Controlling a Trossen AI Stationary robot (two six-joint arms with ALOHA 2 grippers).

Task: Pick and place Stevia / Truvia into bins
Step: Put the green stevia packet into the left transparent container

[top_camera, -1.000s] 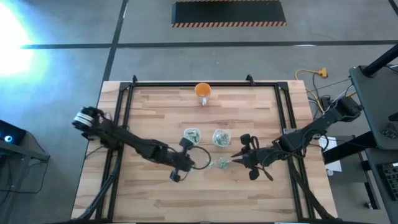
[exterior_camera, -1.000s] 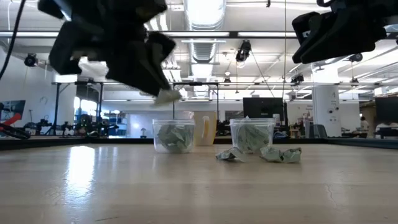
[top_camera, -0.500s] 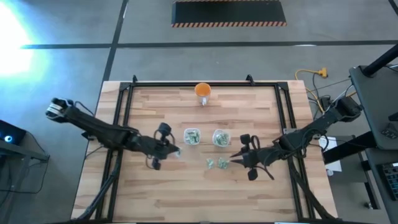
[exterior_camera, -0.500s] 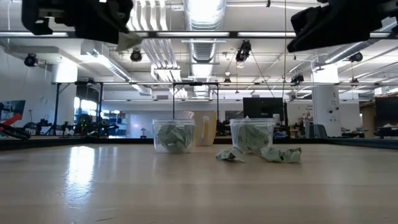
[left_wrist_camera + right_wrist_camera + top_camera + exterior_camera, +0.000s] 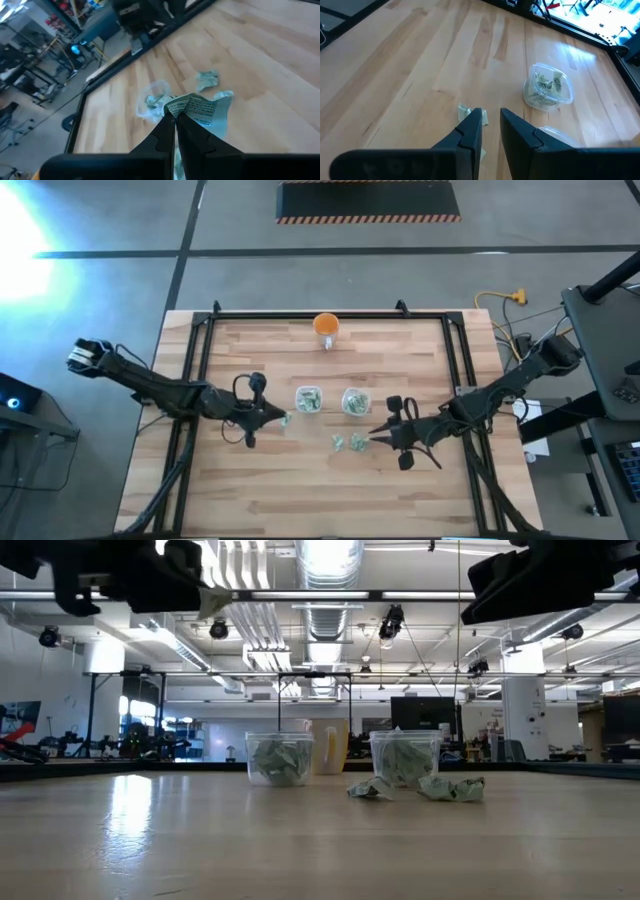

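Note:
My left gripper (image 5: 276, 418) hovers above the table just left of the left bin (image 5: 308, 398), shut on one green-and-white sachet (image 5: 196, 108); the low view shows it high up (image 5: 205, 602). The left bin and the right bin (image 5: 354, 401), both clear cups, stand on the table with sachets inside. Two loose crumpled sachets (image 5: 340, 442) (image 5: 358, 442) lie on the wood in front of the bins. My right gripper (image 5: 376, 434) hangs open above the table right of these, with one sachet (image 5: 465, 111) just beyond its fingers. My left gripper pinches the sachet's near edge (image 5: 176, 111) between its two shut fingertips. The sachet sticks out beyond the tips, lifted clear of the table, its printed face showing.
An orange cup (image 5: 326, 326) stands near the table's far edge, behind the bins. A black frame rail (image 5: 300, 315) runs round the tabletop. Bare wood lies toward the near edge and on the left half.
My left gripper, shut on the sachet, has risen from beside the loose sachets and swung toward the table's left and far side. It then eased back a little toward the left bin. The sachet has gone up with it, clear of the table.

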